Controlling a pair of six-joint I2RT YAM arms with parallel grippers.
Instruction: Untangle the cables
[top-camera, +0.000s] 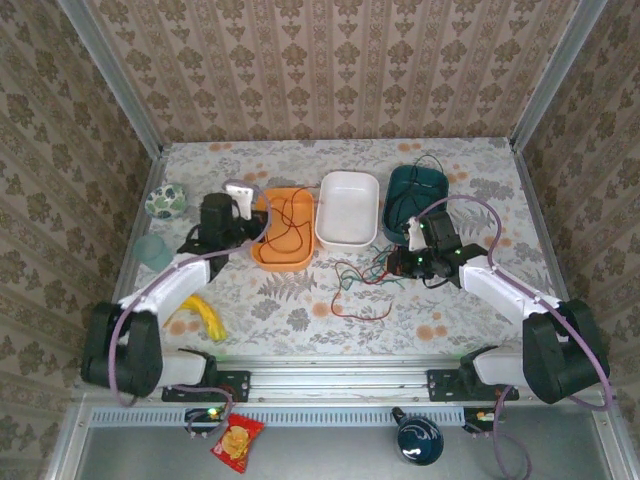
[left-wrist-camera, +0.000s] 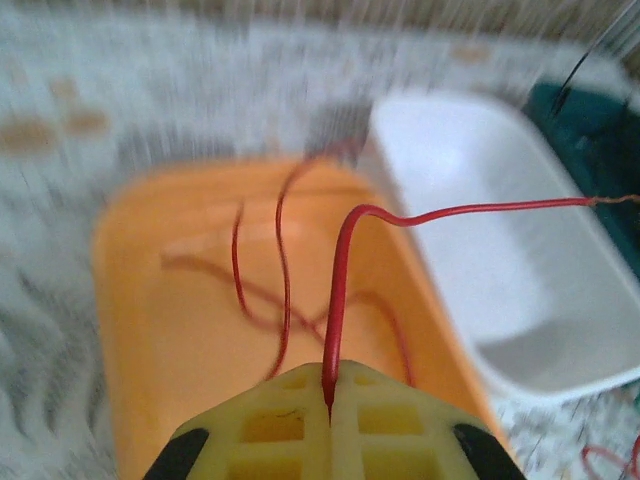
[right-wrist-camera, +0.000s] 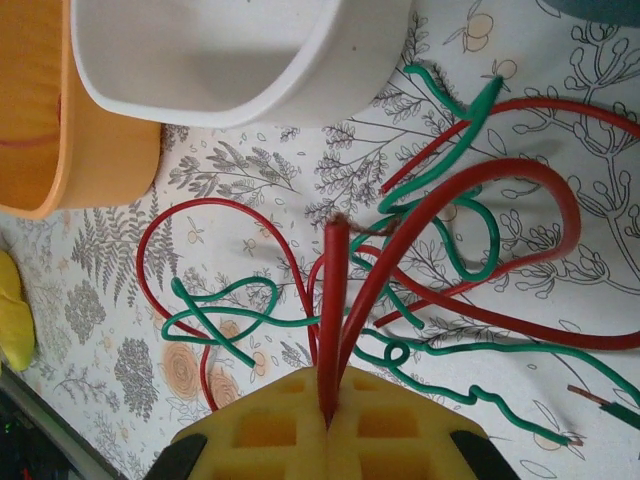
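Left hand (top-camera: 250, 205), seen from above, sits at the far left of the surface (top-camera: 290, 300), over the left side of the orange tray (top-camera: 283, 264). The right hand (top-camera: 398, 262) sits on the right, just beside the heap where red cable (top-camera: 290, 232) and green cable (top-camera: 345, 283) cross near the middle. The danger I judge here is a hard draw by either arm, which could cinch that loose heap tight instead of opening it. More red loops lie inside the orange tray, and a black cable (top-camera: 425, 170) spills over the teal tray (top-camera: 400, 190) at the far right.

From the left wrist, the left hand (left-wrist-camera: 330, 385) is clenched on a red cable (left-wrist-camera: 340, 290). It rises straight from between the fingertips, bends right and crosses above the white tray (left-wrist-camera: 560, 300) to a bare end. A sharp tug could whip that free end about or haul the coils out of the orange tray (left-wrist-camera: 150, 330) below it.

From the right wrist, the right hand (right-wrist-camera: 330, 400) is clamped on a red cable (right-wrist-camera: 335, 300) standing straight ahead of its fingertips. Green cable (right-wrist-camera: 250, 323) is wound over and under the red arcs on both sides. Pulling along the strand would likely tighten the small green loops near the grip, and the thin wire could slip from the pinch. Whether this red strand joins the one in the orange tray I cannot tell.
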